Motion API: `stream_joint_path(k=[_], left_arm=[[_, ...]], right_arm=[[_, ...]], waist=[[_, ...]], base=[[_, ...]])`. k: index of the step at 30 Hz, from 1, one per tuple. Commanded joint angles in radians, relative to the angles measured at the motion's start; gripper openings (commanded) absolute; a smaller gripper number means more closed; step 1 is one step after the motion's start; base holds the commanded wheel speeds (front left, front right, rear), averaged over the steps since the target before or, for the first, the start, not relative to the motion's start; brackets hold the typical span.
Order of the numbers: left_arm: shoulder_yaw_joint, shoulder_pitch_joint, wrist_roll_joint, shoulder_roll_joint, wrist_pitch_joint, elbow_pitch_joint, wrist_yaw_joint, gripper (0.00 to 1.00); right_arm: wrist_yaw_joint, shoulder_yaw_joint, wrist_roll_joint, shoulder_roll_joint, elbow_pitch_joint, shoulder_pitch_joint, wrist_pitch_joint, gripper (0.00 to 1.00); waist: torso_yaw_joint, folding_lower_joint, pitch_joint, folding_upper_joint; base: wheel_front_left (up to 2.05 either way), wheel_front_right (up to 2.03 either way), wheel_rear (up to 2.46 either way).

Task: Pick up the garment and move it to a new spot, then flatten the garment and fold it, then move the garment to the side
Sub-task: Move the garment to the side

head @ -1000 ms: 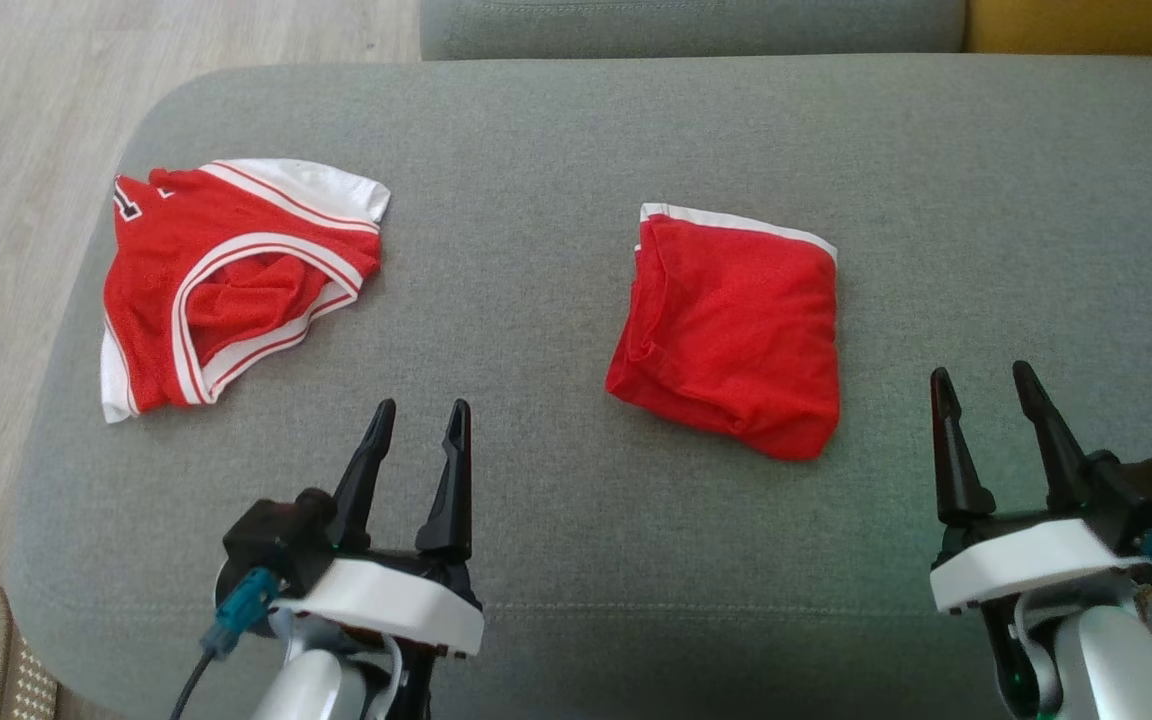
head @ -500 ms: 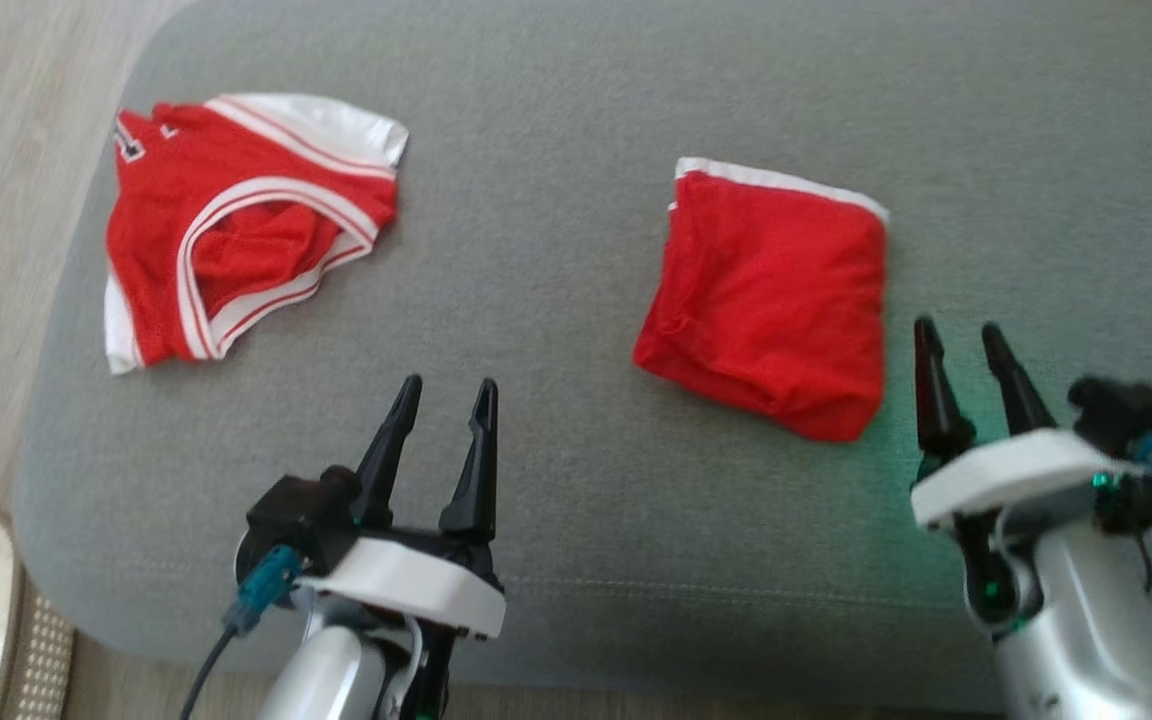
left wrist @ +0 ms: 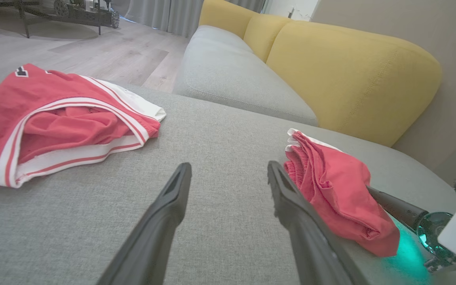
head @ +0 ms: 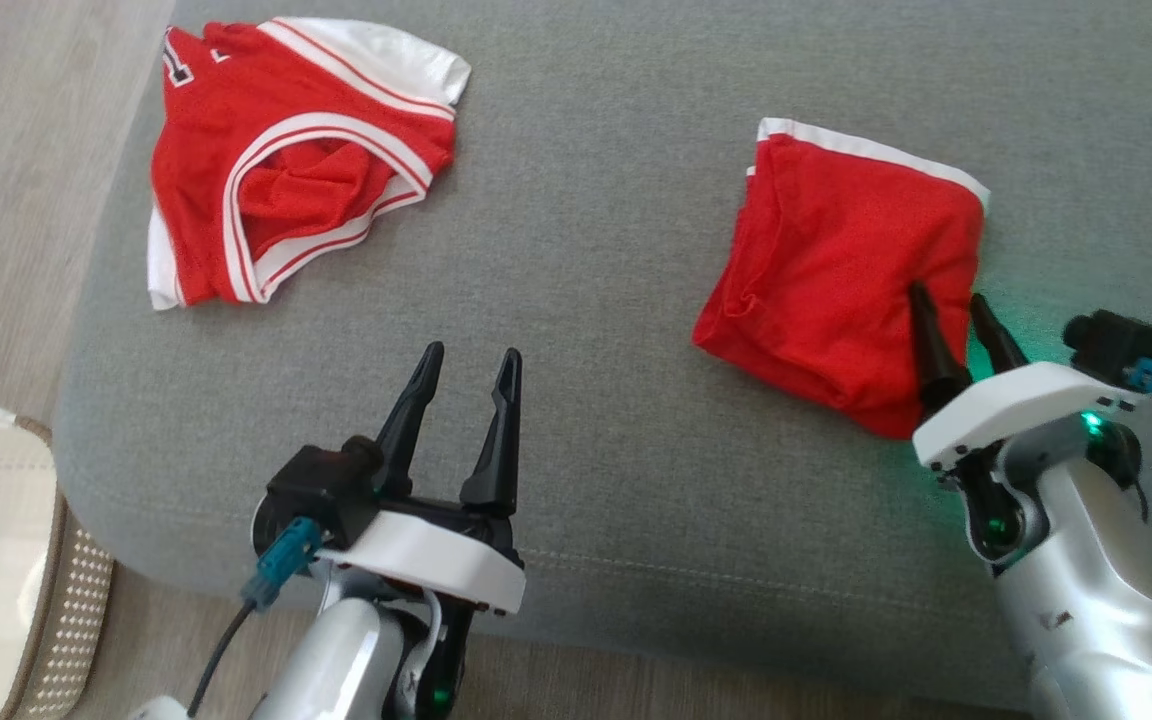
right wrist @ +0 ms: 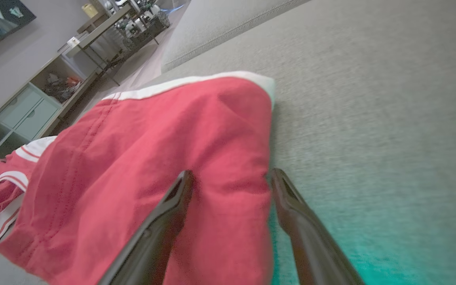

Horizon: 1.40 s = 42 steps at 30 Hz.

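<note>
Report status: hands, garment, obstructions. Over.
Left hand open, empty, above grey cushion. Right hand open, straddling right edge of folded red garment, not yet closed. Red-and-white jersey lies far left, apart.

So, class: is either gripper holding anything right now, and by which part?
Nothing is held. The left gripper hangs open over the cushion; the right gripper is open astride the folded red garment's right edge.
</note>
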Motion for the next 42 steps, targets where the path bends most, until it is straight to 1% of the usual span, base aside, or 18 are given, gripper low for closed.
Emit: stream_joint_path(k=[1,3,4,5,6,10,13,18,19,23,28,33,38,42], left_arm=[[0.023,-0.036,-0.003,0.006,-0.012,-0.038,0.007,1.0],[0.021,-0.039,-0.004,0.006,-0.012,-0.039,0.009,1.0],[0.019,-0.04,-0.005,0.006,-0.012,-0.04,0.01,1.0],[0.018,-0.041,-0.005,0.006,-0.012,-0.04,0.011,1.0],[0.017,-0.042,-0.005,0.006,-0.012,-0.041,0.013,1.0],[0.016,-0.043,-0.005,0.006,-0.012,-0.043,0.017,1.0],[0.019,-0.042,-0.005,0.006,-0.012,-0.042,0.018,1.0],[0.02,-0.057,0.001,0.006,-0.012,-0.044,0.014,1.0],[0.02,-0.057,0.001,0.006,-0.012,-0.044,0.014,1.0],[0.013,-0.094,0.01,0.006,-0.012,-0.053,0.008,1.0],[-0.009,-0.162,0.036,0.006,-0.012,-0.047,-0.004,1.0],[-0.033,-0.244,0.083,0.006,-0.012,-0.024,-0.031,1.0],[-0.056,-0.337,0.127,0.006,-0.012,-0.001,-0.064,1.0],[-0.074,-0.403,0.147,0.006,-0.012,0.004,-0.082,1.0]], right_arm=[[0.0,0.044,0.012,-0.009,-0.009,-0.03,0.002,1.0],[0.0,0.074,0.008,-0.02,0.013,-0.041,-0.004,1.0],[0.0,0.09,0.001,-0.027,0.025,-0.046,-0.008,0.97],[0.0,0.106,-0.006,-0.033,0.037,-0.052,-0.012,0.34],[0.0,0.122,-0.016,-0.041,0.049,-0.058,-0.02,0.0],[0.0,0.184,-0.086,-0.077,0.082,-0.087,-0.061,0.0],[0.0,0.223,-0.144,-0.1,0.096,-0.112,-0.079,0.0],[0.0,0.294,-0.226,-0.151,0.101,-0.16,-0.089,0.0],[0.0,0.294,-0.226,-0.151,0.101,-0.16,-0.089,0.0],[0.0,0.362,-0.262,-0.213,0.092,-0.218,-0.092,0.0],[0.0,0.417,-0.242,-0.307,0.097,-0.316,-0.086,0.0],[0.0,0.444,-0.209,-0.393,0.122,-0.415,-0.087,0.0],[0.0,0.439,-0.172,-0.453,0.151,-0.493,-0.091,0.0],[0.0,0.427,-0.159,-0.485,0.156,-0.523,-0.095,0.0]], waist=[[0.009,0.0,0.007,0.0],[0.013,0.0,0.011,0.0],[0.014,0.0,0.013,0.0],[0.015,0.0,0.014,0.0],[0.016,0.0,0.015,0.0],[0.011,0.0,0.016,0.0],[-0.007,0.0,0.016,0.0],[-0.065,0.0,0.032,0.0],[-0.065,0.0,0.032,0.0],[-0.126,0.0,0.07,0.0],[-0.202,0.0,0.135,0.0],[-0.271,0.0,0.21,0.0],[-0.32,0.0,0.28,0.0],[-0.345,0.0,0.321,0.0]], base=[[0.0,0.0,0.0],[0.0,0.0,0.0],[0.0,0.0,0.0],[0.0,0.0,0.0],[0.0,0.0,0.0],[0.0,0.0,0.0],[0.0,0.0,0.0],[0.0,0.0,0.0],[0.0,0.0,0.0],[0.0,0.0,0.0],[0.0,0.0,0.0],[0.0,0.0,0.0],[0.0,0.0,0.0],[0.0,0.0,0.0]])
